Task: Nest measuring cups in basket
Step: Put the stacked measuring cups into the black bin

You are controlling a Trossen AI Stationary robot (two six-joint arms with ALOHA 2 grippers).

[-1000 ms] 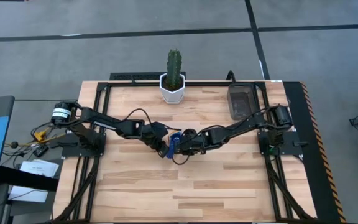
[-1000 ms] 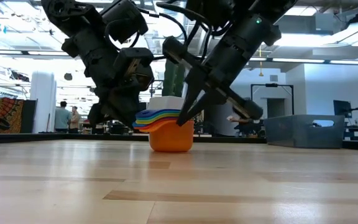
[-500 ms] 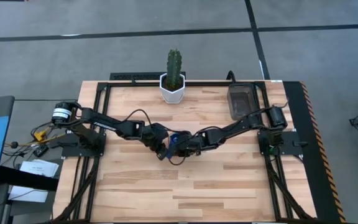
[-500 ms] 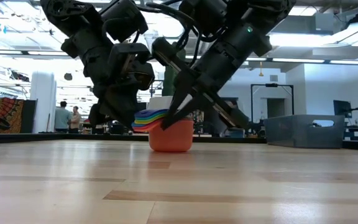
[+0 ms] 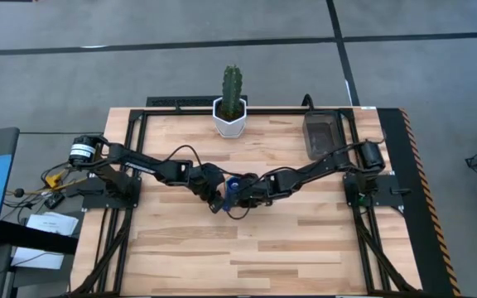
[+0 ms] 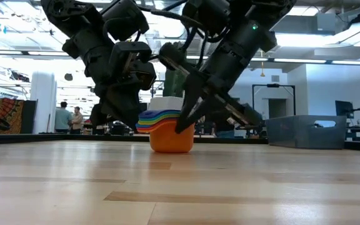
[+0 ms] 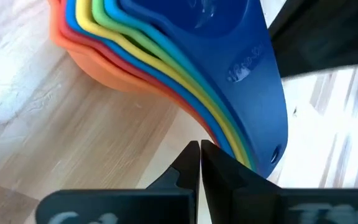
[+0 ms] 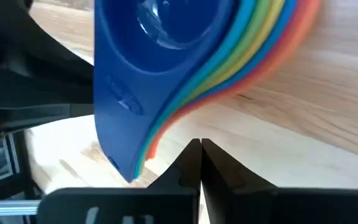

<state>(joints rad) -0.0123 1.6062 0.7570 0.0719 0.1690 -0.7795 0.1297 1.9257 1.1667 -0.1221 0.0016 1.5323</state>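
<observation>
The measuring cups (image 6: pixel 167 128) are seen nested in one stack at the centre of the low view, the orange cup at the bottom resting on the wooden table (image 6: pixel 180 187) and the dark blue one on top. In the high view the stack (image 5: pixel 233 187) lies at mid-frame, between the two arms. The left gripper (image 7: pixel 199 163) is held just beside the fanned handles, its fingers pressed together on nothing. The right gripper (image 8: pixel 200 160) is likewise closed to a thin slit, empty, just beside the handles from the opposite side. The basket (image 5: pixel 322 134) is found at the upper right of the table in the high view, well apart from the stack, with no cup visible inside. A cactus pot (image 5: pixel 230 117) stands at the upper centre.
</observation>
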